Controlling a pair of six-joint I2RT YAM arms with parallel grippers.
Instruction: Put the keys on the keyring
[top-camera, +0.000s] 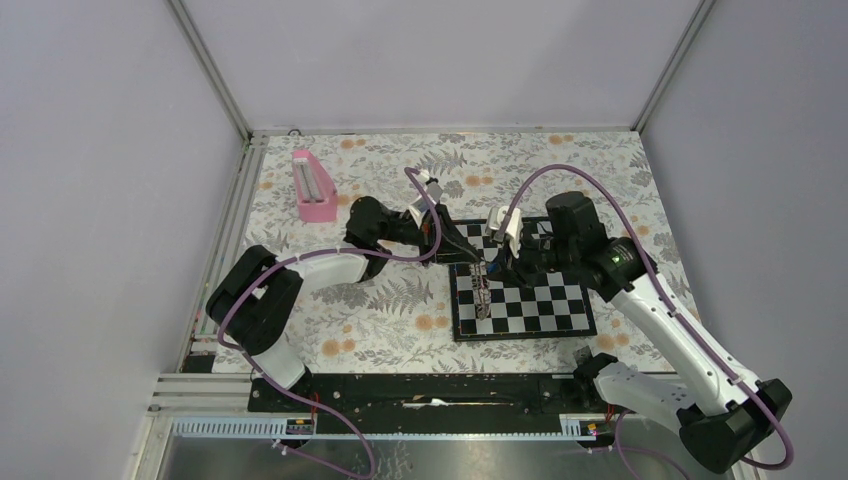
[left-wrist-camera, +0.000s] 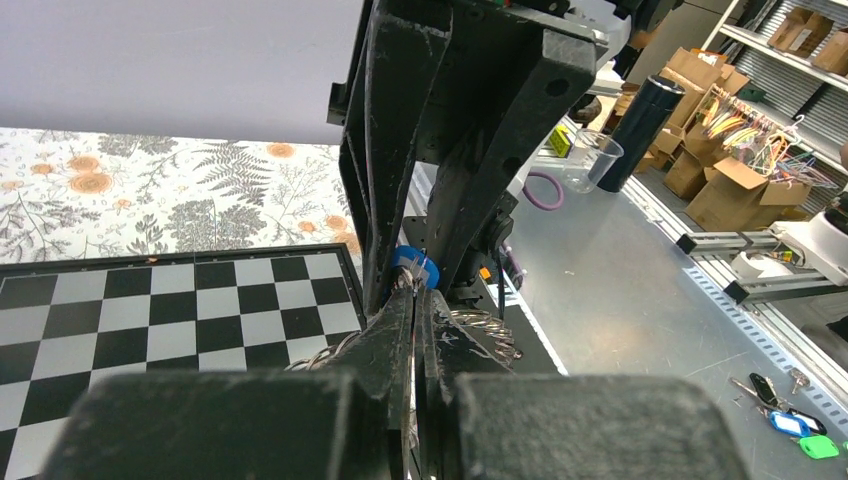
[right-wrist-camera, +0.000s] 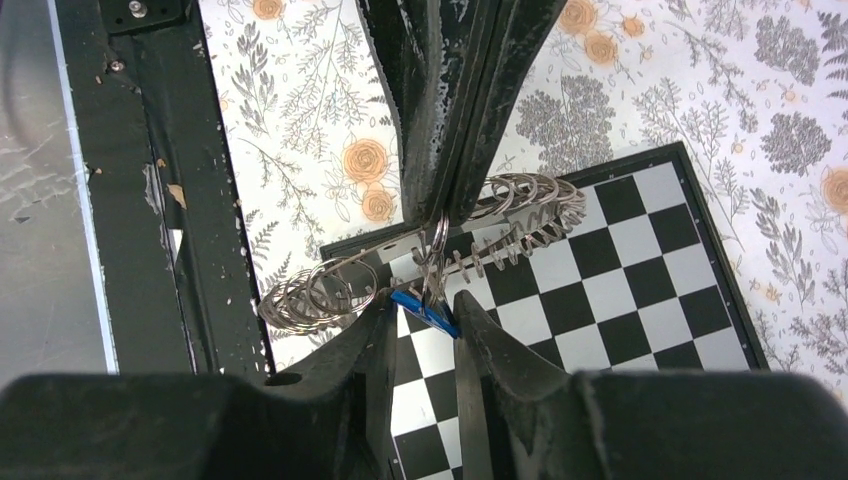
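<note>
From above, the left gripper (top-camera: 476, 264) and right gripper (top-camera: 494, 268) meet over the chessboard (top-camera: 540, 305) on the floral worktop (top-camera: 380, 320). Left wrist view: its fingers are clenched on the coiled keyring (left-wrist-camera: 485, 325). Right wrist view: its fingers pinch the blue key (right-wrist-camera: 420, 308), just beside the ring.

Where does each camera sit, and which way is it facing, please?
Top external: above and behind the bases, looking down on the chessboard; left arm and right arm show.
Left wrist: facing the right gripper holding the key; own fingers at bottom.
Right wrist: facing the left gripper pinching the keyring; own fingers at bottom.
Both wrist views share key, keyring and chessboard.
</note>
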